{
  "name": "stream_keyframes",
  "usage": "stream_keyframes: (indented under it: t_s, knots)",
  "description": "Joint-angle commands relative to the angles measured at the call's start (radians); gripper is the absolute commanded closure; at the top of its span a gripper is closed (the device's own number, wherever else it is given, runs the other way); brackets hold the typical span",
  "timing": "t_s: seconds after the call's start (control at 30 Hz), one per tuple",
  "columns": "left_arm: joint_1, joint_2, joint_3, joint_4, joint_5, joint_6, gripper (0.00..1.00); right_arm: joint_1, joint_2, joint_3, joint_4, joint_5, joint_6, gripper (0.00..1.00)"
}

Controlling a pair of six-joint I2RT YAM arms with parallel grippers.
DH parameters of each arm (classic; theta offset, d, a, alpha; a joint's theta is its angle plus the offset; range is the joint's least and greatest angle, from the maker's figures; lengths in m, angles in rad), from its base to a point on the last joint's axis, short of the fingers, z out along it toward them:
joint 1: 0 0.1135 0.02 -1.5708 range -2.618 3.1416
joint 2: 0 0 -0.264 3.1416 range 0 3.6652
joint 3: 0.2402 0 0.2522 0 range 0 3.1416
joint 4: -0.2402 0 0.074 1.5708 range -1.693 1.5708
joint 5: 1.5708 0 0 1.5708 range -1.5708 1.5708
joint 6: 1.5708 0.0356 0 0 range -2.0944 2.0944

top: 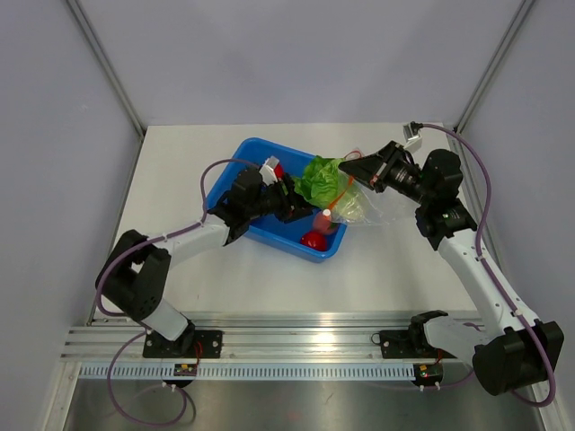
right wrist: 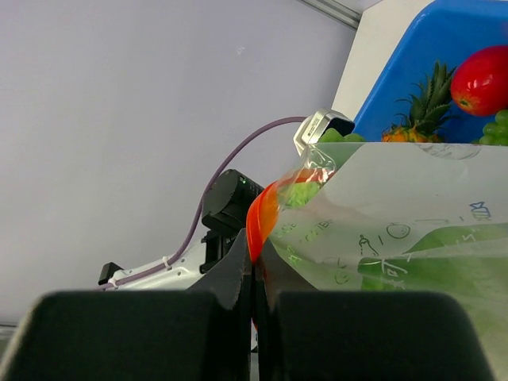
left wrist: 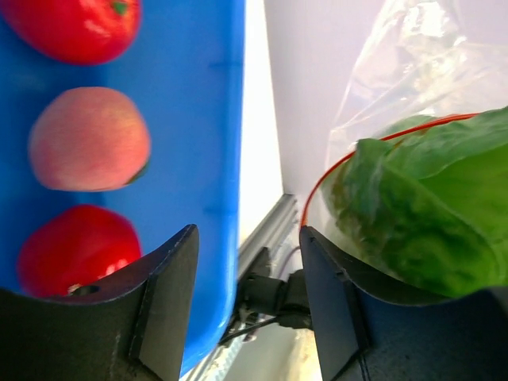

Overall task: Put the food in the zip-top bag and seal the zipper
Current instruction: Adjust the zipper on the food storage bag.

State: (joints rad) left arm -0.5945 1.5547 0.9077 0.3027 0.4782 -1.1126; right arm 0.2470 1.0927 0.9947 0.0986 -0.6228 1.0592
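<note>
Your left end effector hangs over the tub, near its right wall. Its fingers are spread and nothing sits between them. Just beyond the right finger, over the tub, the cabbage sits in the mouth of the bag, and the zipper curves round its leaves. Part of the cabbage is inside the bag; you cannot tell how much. Past the left finger, on the tub's floor, lies a peach with red fruits on either side of it. None of them touches the end effector.

Your right end effector is pressed together, pinching the zipper at one end of the bag's mouth. It holds that edge up just off the tub's right side. The clear film hangs from the pinch, and the green of the cabbage shows through it. Beyond the bag, inside the tub, you can see a pineapple and, beside it, some green grapes.

From above, the tub sits near the middle of the bench. The left arm reaches in over the tub's left wall, while the right arm comes in from the tub's right side.
</note>
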Motion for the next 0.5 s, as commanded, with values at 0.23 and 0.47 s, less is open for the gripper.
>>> stream_keyframes:
  t_s: [0.23,0.47]
  knots:
    - [-0.042,0.045,0.013,0.229,0.073,-0.134,0.44,-0.003,-0.033,0.018,0.108,-0.022,0.033,1.0]
    - [-0.08,0.08,0.029,0.306,0.082,-0.182,0.48,-0.003,-0.04,0.006,0.113,-0.025,0.044,1.0]
